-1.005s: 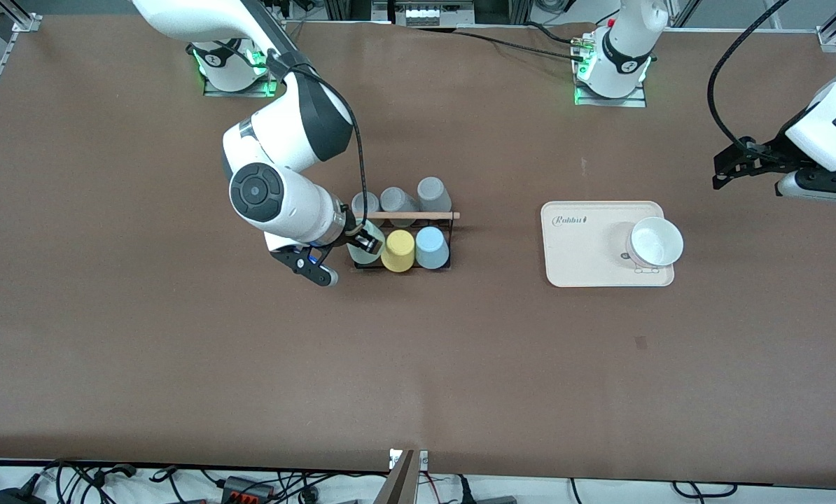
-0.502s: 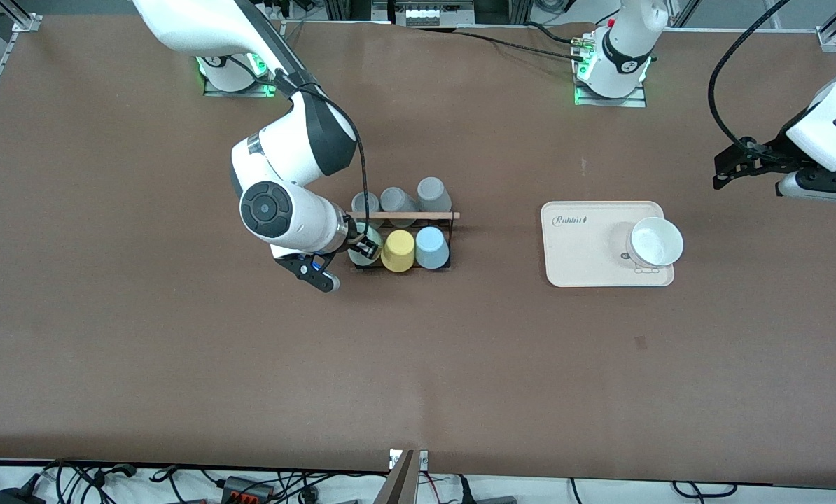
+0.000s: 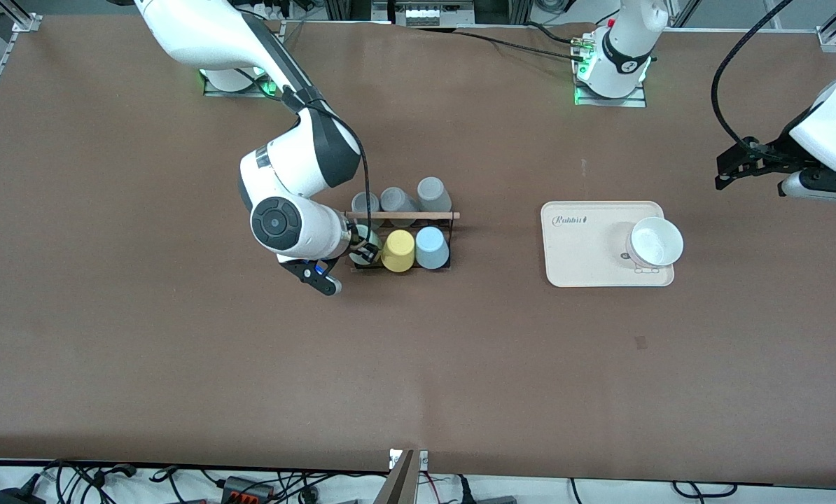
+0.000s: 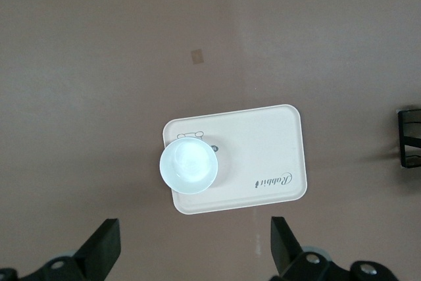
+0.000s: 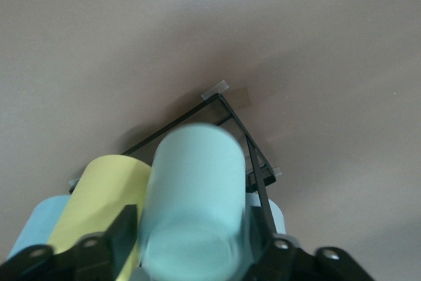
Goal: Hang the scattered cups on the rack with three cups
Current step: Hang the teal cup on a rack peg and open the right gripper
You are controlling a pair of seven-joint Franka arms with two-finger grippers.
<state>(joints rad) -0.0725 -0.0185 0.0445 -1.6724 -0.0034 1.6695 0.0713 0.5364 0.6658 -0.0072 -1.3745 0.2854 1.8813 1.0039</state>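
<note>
My right gripper (image 3: 365,250) is opening around the pale mint green cup (image 3: 356,257), upside down at the rack's end toward the right arm's end of the table. In the right wrist view the mint cup (image 5: 194,182) sits between my fingers (image 5: 123,229), beside the yellow cup (image 5: 108,189). The black wire rack (image 3: 451,241) has a wooden rod (image 3: 411,215) across the top. The light blue cup (image 3: 431,248) stands upside down on the rack beside the yellow cup (image 3: 398,250). My left gripper (image 3: 725,175) is open and empty, up in the air at the left arm's end of the table.
Three grey cups (image 3: 395,199) sit on the rack's row farther from the front camera. A beige tray (image 3: 579,245) with a white bowl (image 3: 656,241) lies toward the left arm's end; the left wrist view shows the tray (image 4: 263,162) and bowl (image 4: 189,166).
My right arm has brought the mint cup lower at the rack's end spot. The left arm has barely moved.
</note>
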